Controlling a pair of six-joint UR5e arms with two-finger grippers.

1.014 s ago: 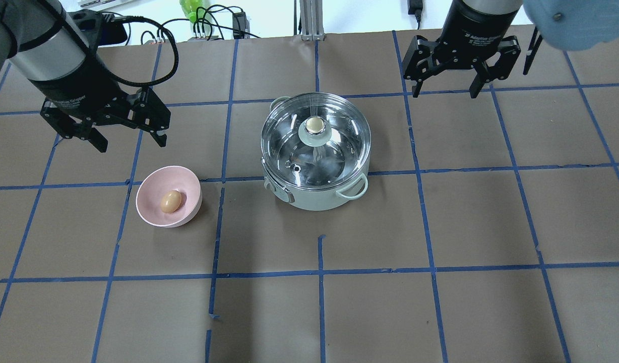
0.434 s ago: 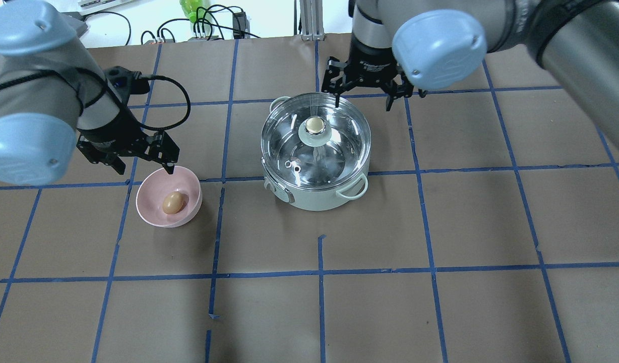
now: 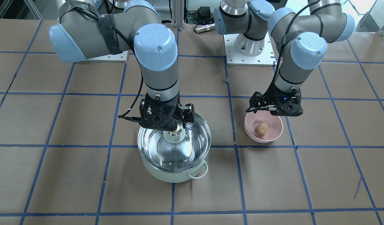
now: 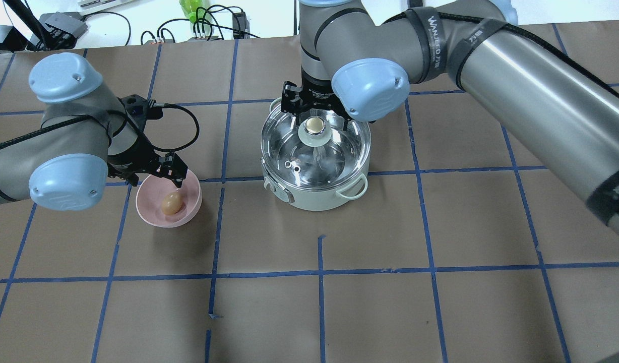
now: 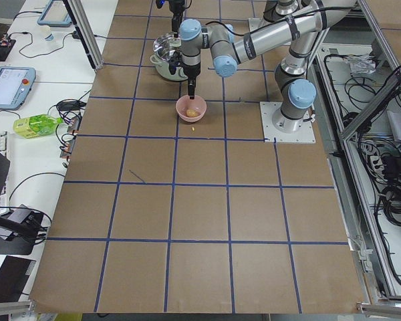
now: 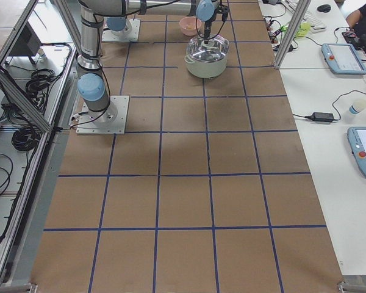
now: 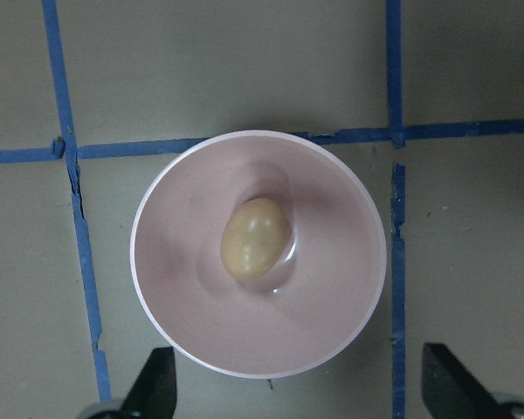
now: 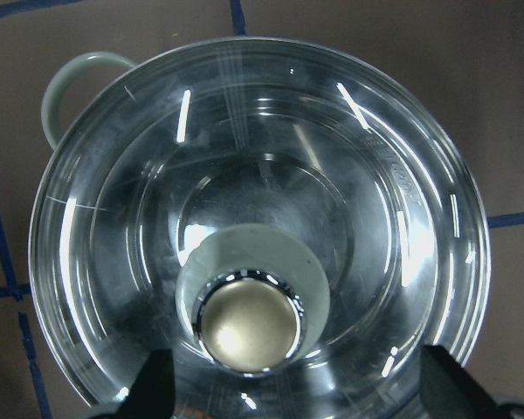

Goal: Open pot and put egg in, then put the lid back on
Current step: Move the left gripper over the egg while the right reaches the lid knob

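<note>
right gripper (image 3: 171, 123) hangs directly over the pot (image 4: 314, 199), its jaws spread wide on either side of the cream knob (image 4: 315, 124), gripping nothing. whether the fingers touch the knob cannot be told. the lid (image 4: 339, 146) sits closed on the pot. to the robot's left of the pot, well apart from it, the left gripper (image 4: 156, 174) hovers over the pink bowl (image 4: 148, 201), jaws also wide and empty. the egg (image 4: 171, 202) lies in the bottom of that bowl, below and between the fingers.
</note>
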